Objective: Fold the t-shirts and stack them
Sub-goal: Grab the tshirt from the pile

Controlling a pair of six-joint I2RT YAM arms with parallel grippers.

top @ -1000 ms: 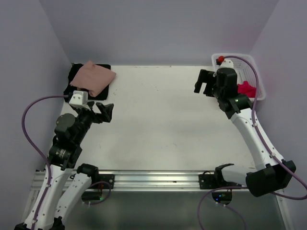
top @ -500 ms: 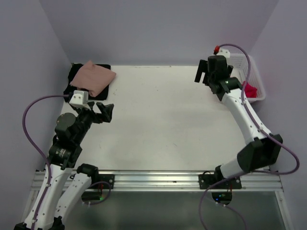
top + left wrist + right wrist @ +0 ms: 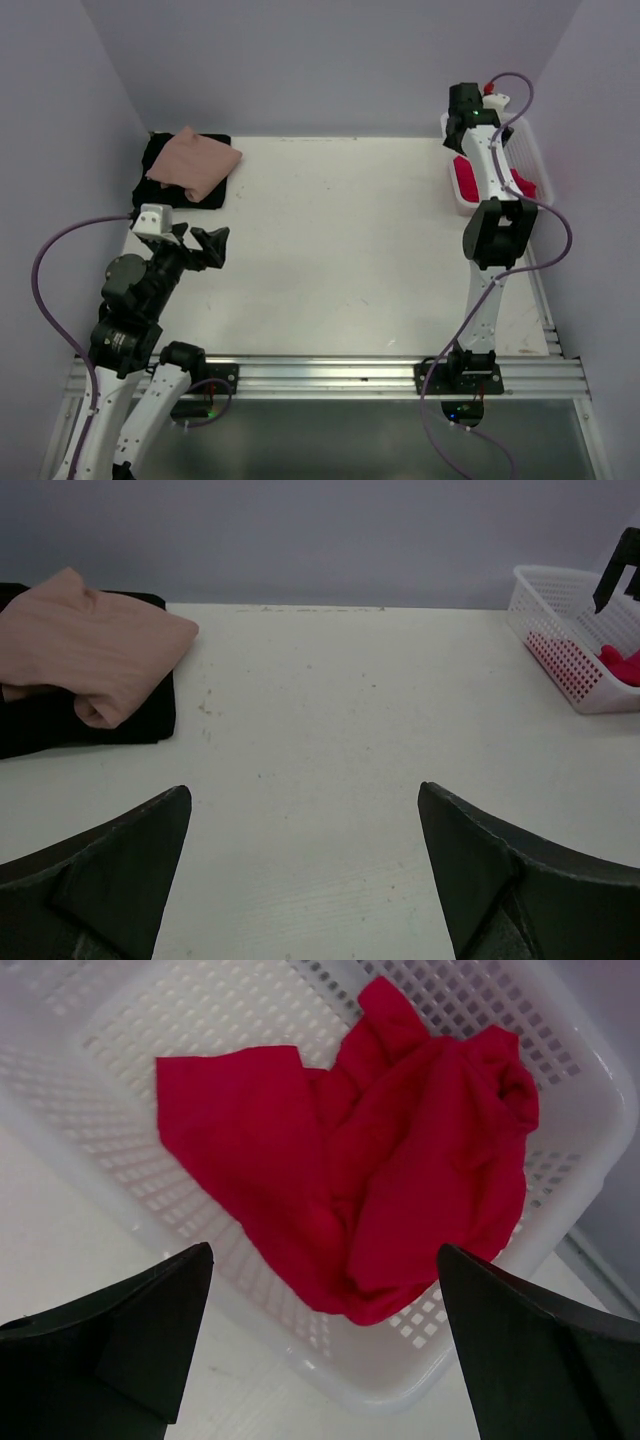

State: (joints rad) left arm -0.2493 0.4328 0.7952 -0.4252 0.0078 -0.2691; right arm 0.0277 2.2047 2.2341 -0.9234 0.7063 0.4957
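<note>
Matte white table [image 3: 330, 230]; crumpled red t-shirt [image 3: 380, 1160] fills lattice plastic basket [image 3: 200, 1020].

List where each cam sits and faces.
Top external: above, behind both arms, looking down on the table; both show.
Left wrist: high, facing across to the pink t-shirt, black t-shirt and basket; open left gripper below.
Right wrist: above the basket, looking down at the red t-shirt; open right gripper below.
Shared: the basket, all three.
</note>
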